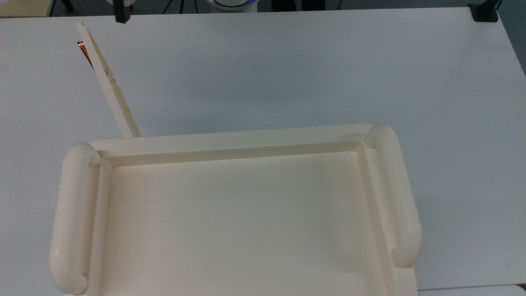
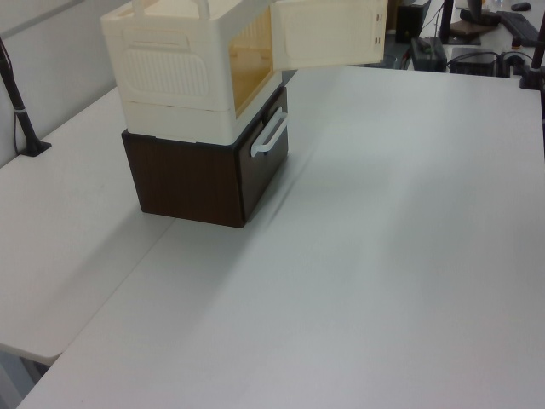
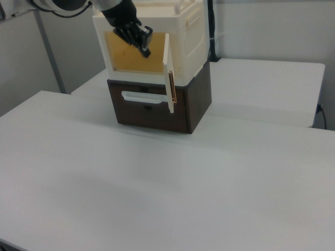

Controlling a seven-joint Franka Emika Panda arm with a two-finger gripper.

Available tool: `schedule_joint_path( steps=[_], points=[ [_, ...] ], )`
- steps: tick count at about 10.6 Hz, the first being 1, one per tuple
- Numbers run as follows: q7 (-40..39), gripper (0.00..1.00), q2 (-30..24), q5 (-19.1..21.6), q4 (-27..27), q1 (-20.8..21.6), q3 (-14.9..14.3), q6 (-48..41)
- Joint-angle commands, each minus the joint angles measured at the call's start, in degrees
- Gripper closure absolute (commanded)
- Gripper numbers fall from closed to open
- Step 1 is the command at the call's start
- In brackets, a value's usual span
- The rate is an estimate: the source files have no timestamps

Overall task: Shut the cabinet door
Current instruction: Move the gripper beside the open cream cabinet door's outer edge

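Note:
The cabinet point(image 1: 230, 142) is a cream box with a recessed tray top and a rounded rail on either side. In the right view its front opening point(image 3: 128, 55) shows amber. The cabinet door point(image 1: 109, 80) stands wide open. From the top view it is a thin strip running to the upper left, with a copper handle point(image 1: 83, 50) near its free end. The door point(image 2: 328, 32) faces the left view, and the door point(image 3: 167, 73) is edge-on in the right view. My black gripper point(image 1: 120, 15) hangs just right of the door's free end in the top view. The gripper point(image 3: 142, 43) is in front of the opening, left of the door.
The cabinet stands on a dark brown drawer unit point(image 2: 200, 175) with a white pull handle point(image 2: 268, 136). A wide white table point(image 1: 308, 74) stretches around them. A black clamp point(image 1: 485, 11) sits at the top view's far right corner, and a black pole point(image 2: 19, 102) stands at the left view's left.

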Motion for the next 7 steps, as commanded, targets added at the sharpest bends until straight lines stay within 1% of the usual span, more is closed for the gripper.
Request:
schedule_joint_path(
  steps=[1,2,3,5,7],
  points=[
    [-0.7,1.0,-0.1,2.8,-0.3,-2.8,-1.4,5.3],
    [-0.6,1.0,-0.1,4.5,-0.4,-3.5,-2.2,7.6],
    [-0.6,1.0,0.7,5.0,-0.4,-4.1,-3.1,9.6],
    [-1.3,1.0,3.5,4.6,-0.4,-4.7,-4.0,10.3],
    [-1.4,1.0,5.7,4.7,-0.5,-5.0,-4.0,10.3]
  ],
)
